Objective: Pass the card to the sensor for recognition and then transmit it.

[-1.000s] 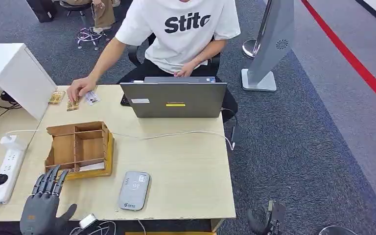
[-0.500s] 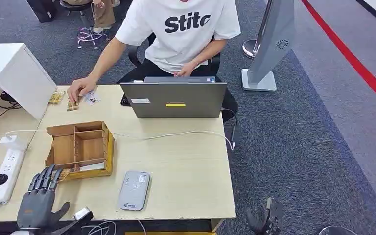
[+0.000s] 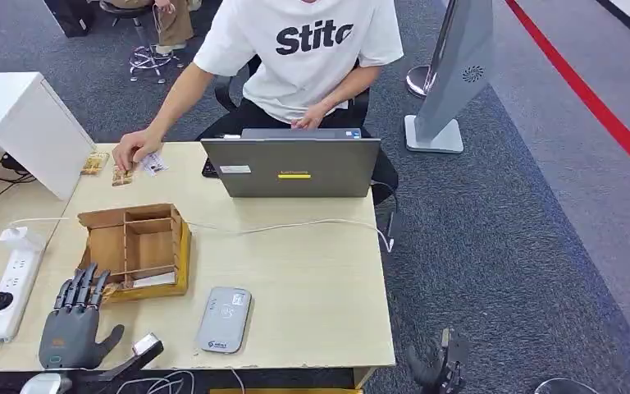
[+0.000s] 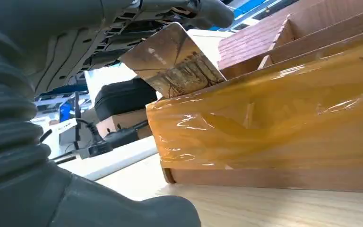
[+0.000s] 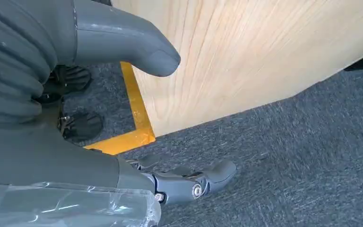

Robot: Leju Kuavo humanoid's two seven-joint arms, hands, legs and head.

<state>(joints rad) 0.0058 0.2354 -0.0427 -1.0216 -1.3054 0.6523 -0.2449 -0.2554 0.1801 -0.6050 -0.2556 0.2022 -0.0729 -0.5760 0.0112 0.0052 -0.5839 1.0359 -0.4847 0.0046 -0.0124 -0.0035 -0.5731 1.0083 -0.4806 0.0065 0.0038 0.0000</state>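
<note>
A brown patterned card (image 4: pixel 175 61) leans out of the front compartment of the wooden box (image 3: pixel 135 246), whose front is wrapped in yellow tape (image 4: pixel 274 118). My left hand (image 3: pixel 72 324) lies at the box's near left corner. Its dark fingers (image 4: pixel 142 23) stretch over the top of the card and seem to touch it, while the thumb (image 4: pixel 123 213) stays apart below. The grey card sensor (image 3: pixel 225 318) lies flat on the table to the right of the box. My right hand (image 3: pixel 439 365) hangs beside the table with its fingers (image 5: pixel 189 182) loosely apart and nothing in them.
A person sits behind a grey laptop (image 3: pixel 291 167), one hand (image 3: pixel 135 150) on small cards at the far left. A white power strip (image 3: pixel 8 295) lies left of my hand, a white cable (image 3: pixel 295 224) crosses the table, and a white cabinet (image 3: pixel 25 123) stands far left.
My left hand has shifted forward a little, bringing its fingertips up to the box's near corner. The right hand has barely drifted. The person's hand stays on the far cards.
</note>
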